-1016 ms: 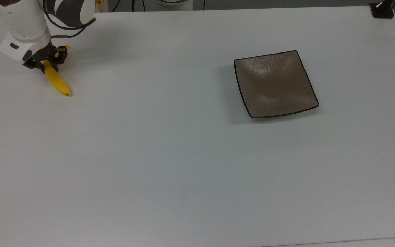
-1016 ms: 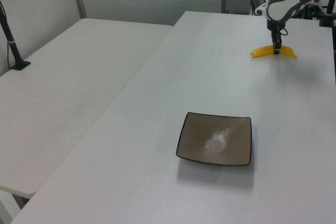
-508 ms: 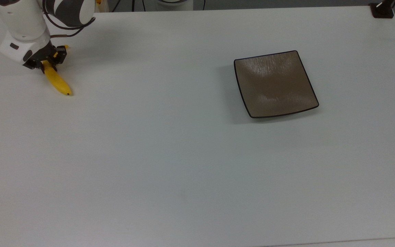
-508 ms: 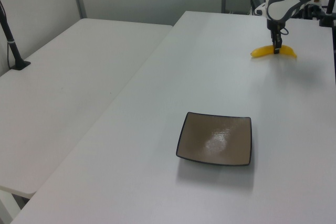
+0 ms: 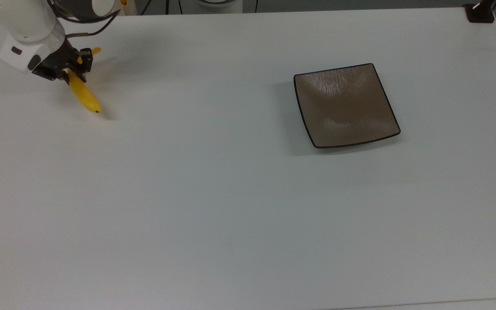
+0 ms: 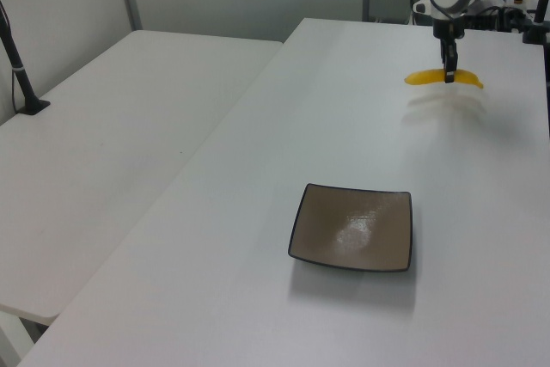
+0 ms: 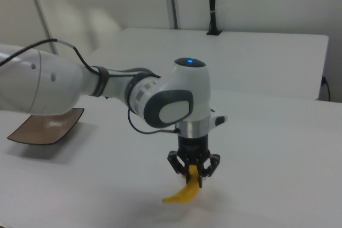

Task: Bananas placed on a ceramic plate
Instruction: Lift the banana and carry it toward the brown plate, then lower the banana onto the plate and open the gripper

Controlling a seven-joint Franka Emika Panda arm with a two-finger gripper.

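Gripper [image 5: 73,69] was clamped on the banana [image 5: 85,95] near its middle, so it hung level just above the table [image 5: 230,206], well apart from the ceramic plate [image 5: 346,105], likely ready for carrying across to it.

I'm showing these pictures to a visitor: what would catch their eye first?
Probably the bright yellow banana at the top view's upper left, gripped by the hand and lifted off the white table. Next, the brown square plate, bare, far off toward the top view's right.
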